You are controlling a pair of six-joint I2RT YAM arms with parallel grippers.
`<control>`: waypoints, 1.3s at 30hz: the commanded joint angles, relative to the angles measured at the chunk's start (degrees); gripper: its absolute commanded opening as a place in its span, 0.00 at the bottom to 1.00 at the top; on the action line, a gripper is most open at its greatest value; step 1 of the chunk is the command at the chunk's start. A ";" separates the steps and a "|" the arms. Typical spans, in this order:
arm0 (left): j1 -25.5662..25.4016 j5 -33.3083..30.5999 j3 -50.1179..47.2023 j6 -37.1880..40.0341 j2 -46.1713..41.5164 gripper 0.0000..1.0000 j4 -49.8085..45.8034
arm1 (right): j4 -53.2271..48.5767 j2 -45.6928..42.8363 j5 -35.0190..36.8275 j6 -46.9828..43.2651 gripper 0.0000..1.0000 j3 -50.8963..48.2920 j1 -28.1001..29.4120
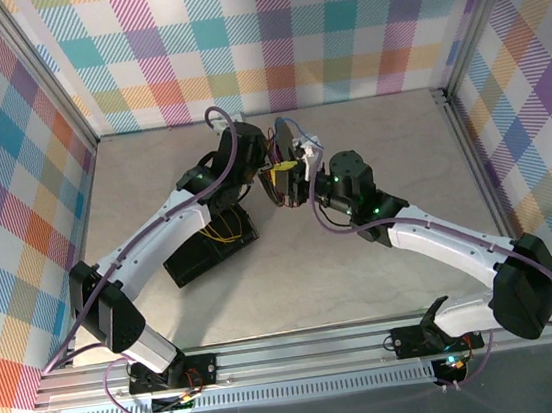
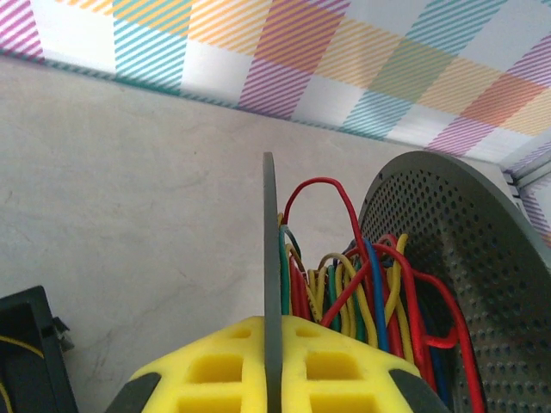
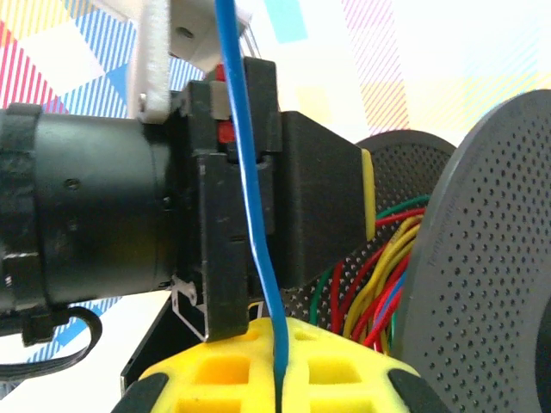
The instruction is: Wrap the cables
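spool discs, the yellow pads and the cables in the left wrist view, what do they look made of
Spool discs: matte grey, thin, rigid, evenly perforated; probably plastic, possibly painted metal. Yellow pads: matte, soft-looking foam or rubber, moulded with square recesses. Cables: smooth coloured plastic-looking insulation, bending freely; cores hidden.

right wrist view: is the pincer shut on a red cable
No, the right pincer is shut on a blue cable, which rises straight up from it.
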 commanded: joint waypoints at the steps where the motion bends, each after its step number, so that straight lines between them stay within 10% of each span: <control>1: -2.77 -0.32 -0.36 5.95 -0.30 0.00 2.18 | 4.66 0.51 4.18 3.69 0.00 7.44 -2.44; 7: -5.28 -1.42 1.94 10.11 1.22 0.00 -1.45 | -0.84 0.42 4.55 5.66 0.00 11.14 -4.35; 14: -5.20 1.27 6.07 10.99 3.57 0.00 -7.36 | 7.49 -0.06 -20.06 -1.20 0.00 10.19 -3.91; 20: -4.85 7.53 5.44 11.87 2.94 0.00 -6.61 | -3.13 0.91 -15.83 -3.56 0.00 11.59 -5.62; 39: -3.94 8.71 -0.41 13.82 -0.63 0.00 -5.59 | -21.75 -10.32 -12.47 2.74 0.62 9.88 -7.57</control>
